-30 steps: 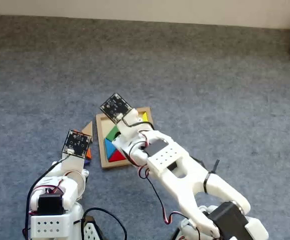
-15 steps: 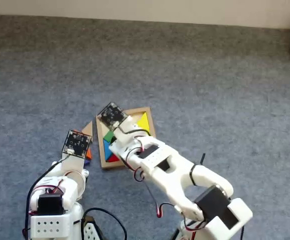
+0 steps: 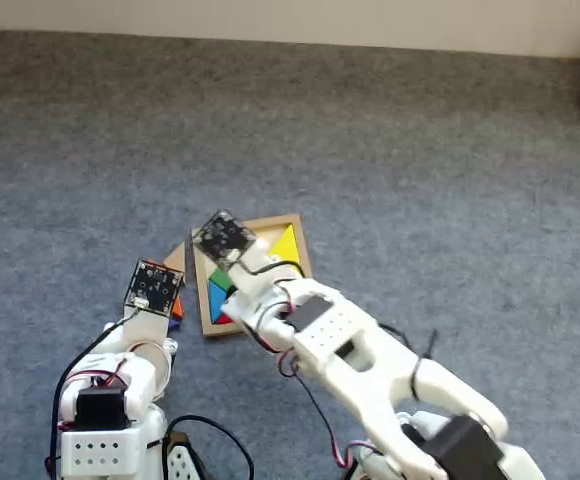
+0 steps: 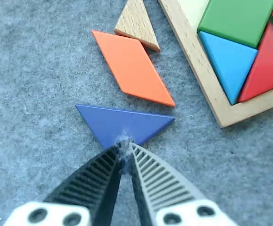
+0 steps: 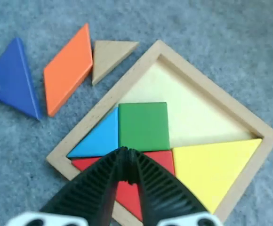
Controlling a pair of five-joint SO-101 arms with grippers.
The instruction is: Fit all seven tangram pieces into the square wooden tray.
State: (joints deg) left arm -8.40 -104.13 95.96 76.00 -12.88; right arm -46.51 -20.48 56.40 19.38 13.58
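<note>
Dark-blue triangle [image 4: 124, 125] on table [image 4: 42, 70] beside tray [image 4: 196, 61], apex touching left hand [image 4: 125, 149], long edge crosswise ahead; fingers together, clamping nothing. Right hand [image 5: 129, 167], fingers together, over green square [image 5: 143, 126] edge. Left arm nearer.

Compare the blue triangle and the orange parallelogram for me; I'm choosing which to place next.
The blue triangle has three sides, the orange parallelogram four. The blue triangle's corner meets the left claw's tips; the orange parallelogram lies farther off, beside the wooden triangle. Both lie flat on the carpet, outside the tray.
</note>
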